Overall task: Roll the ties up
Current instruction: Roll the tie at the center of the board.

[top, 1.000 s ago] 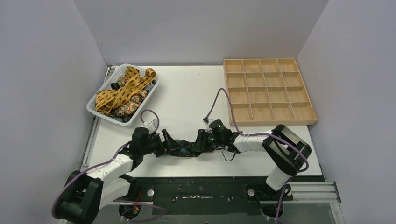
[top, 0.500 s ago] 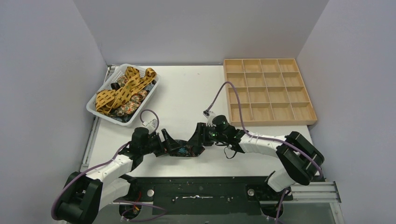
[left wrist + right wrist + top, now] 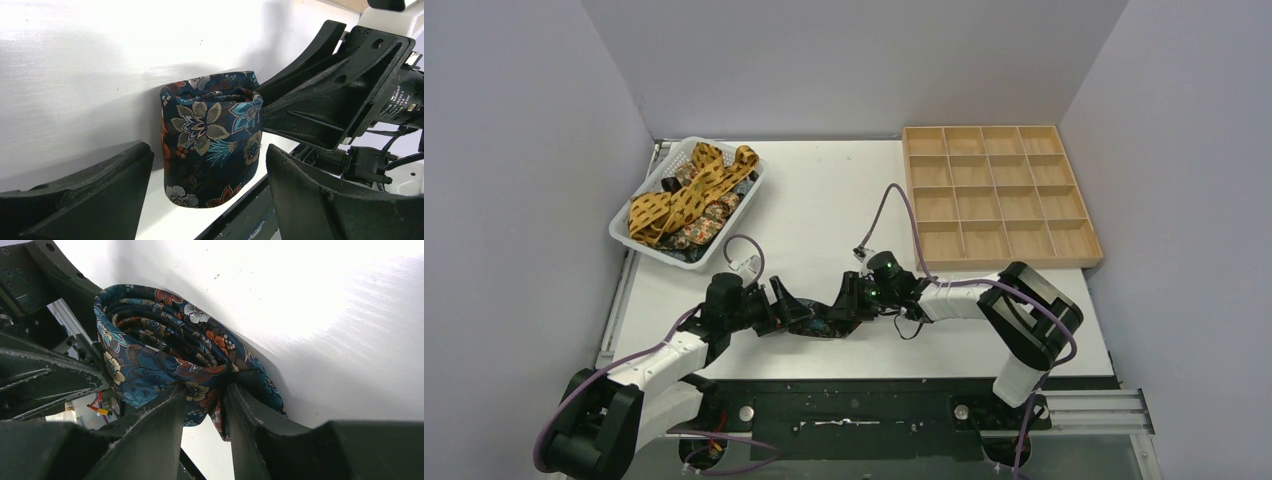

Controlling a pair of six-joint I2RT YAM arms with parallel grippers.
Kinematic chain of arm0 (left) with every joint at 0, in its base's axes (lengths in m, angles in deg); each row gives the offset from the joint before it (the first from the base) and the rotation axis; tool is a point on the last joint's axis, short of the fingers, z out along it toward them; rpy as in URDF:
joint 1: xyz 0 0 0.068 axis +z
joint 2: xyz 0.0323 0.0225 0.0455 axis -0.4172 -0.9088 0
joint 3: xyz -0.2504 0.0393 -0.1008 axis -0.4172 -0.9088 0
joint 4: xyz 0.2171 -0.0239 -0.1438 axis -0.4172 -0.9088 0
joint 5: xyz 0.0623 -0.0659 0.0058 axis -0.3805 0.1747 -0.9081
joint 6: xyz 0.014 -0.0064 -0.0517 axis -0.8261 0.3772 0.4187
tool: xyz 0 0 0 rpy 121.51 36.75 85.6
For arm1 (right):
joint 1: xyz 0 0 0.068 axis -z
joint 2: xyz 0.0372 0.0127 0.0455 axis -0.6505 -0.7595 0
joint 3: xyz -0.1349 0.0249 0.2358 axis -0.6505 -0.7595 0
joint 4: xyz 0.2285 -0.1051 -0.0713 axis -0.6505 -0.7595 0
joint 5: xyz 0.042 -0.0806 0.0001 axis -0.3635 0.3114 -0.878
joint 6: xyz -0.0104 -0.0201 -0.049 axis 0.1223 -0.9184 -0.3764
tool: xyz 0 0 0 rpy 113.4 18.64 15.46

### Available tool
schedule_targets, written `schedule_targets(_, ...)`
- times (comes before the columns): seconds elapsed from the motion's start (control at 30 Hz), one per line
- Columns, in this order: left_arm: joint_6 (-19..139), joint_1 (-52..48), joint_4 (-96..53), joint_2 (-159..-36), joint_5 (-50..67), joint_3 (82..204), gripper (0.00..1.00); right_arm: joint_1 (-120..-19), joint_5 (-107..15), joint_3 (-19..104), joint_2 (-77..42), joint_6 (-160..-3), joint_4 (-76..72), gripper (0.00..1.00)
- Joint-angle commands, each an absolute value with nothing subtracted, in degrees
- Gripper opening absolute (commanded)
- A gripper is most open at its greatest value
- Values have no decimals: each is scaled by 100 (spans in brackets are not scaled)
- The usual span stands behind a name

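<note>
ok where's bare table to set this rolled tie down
The widest bare table lies between the basket and the wooden tray, at the far middle. It is crowded at the near middle, where the left gripper and right gripper meet at the rolled tie. The basket is full.

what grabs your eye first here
A rolled floral tie sits front and middle on the table, the right gripper closing on it, the left gripper open around it. Far left is a basket heaped with yellow ties; far right, a gridded wooden tray.
</note>
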State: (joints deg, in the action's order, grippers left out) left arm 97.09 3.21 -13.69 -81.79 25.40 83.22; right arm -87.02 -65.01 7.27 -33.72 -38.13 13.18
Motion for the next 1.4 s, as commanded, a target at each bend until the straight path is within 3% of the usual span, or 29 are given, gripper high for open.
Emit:
schedule_targets(0.0, 9585, 286, -1299, -8083, 2623, 8491, 81, -8634, -6493, 821, -3505, -3739, 1374, 35)
schedule_targets(0.47, 9939, 278, -943, -8181, 2827, 8187, 81, -8537, -6738, 697, -3659, -3620, 1605, 32)
schedule_targets(0.77, 9981, -42, -875, -8405, 2275, 8484, 74, -8532, -6801, 667, -3657, -3603, 1683, 31)
schedule_targets(0.9, 9742, -426, -1261, -8611, 1869, 8848, 64, -8532, -6857, 657, -3606, -3643, 1692, 31)
schedule_targets(1.03, 9441, -741, -2015, -8767, 1220, 9280, 55, -8517, -6912, 713, -3316, -3852, 1668, 37)
schedule_targets(1.37, 8701, -1264, -3373, -8759, -21, 10144, 52, -8299, -6008, 731, -2154, -4400, 912, 51)
